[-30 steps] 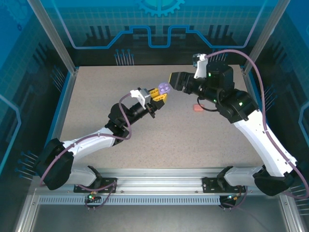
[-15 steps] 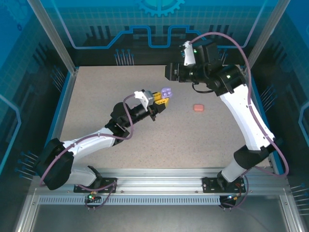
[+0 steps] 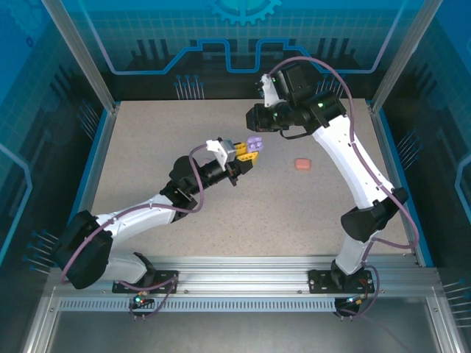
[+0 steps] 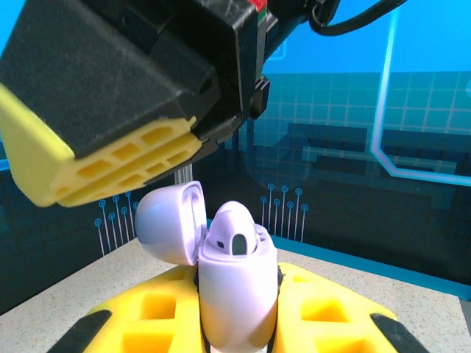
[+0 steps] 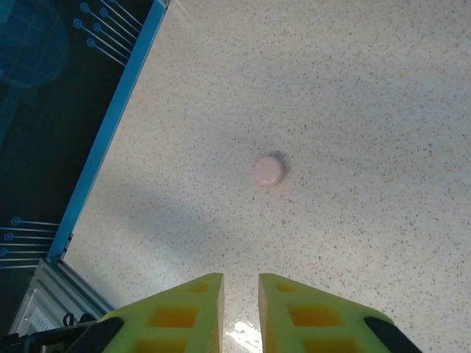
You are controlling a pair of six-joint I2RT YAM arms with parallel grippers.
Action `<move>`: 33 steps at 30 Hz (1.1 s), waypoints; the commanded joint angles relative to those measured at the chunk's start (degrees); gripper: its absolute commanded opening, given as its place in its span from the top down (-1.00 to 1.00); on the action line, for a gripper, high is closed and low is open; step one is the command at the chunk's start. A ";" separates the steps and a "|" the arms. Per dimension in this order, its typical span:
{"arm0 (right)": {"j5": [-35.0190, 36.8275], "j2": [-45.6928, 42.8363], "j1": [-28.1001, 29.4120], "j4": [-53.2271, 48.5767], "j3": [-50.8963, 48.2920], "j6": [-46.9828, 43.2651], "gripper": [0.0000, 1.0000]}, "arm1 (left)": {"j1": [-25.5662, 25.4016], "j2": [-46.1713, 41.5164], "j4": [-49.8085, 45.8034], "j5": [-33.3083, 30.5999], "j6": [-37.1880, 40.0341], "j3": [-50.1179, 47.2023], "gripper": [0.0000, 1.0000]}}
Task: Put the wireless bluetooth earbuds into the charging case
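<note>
from above, the left hand (image 3: 248,151) grips a purple case (image 3: 255,142) over the worktop (image 3: 147,147), with a pink case (image 3: 302,163) lying to its right. left wrist: the purple case stands upright, its lid (image 4: 168,224) swung left and an earbud (image 4: 234,237) seated in it, top upward. right wrist: the right hand (image 5: 241,294) is narrow and empty.

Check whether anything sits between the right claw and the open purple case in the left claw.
Nothing visible does. The right claw hangs just beyond the purple case, its lid flipped back, held by the left claw.

The right fingers (image 5: 184,316) have drawn almost together and swung beyond the purple case (image 3: 255,143).
</note>
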 commanded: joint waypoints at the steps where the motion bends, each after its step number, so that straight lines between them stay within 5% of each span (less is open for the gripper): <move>1: -2.39 0.50 0.26 -3.58 1.77 -1.99 0.64 | -0.38 0.24 0.99 1.43 0.63 -0.29 1.00; 33: -3.24 -14.36 4.00 -1.52 -15.73 -0.48 0.75 | -0.29 1.38 1.23 -1.53 2.28 0.73 1.00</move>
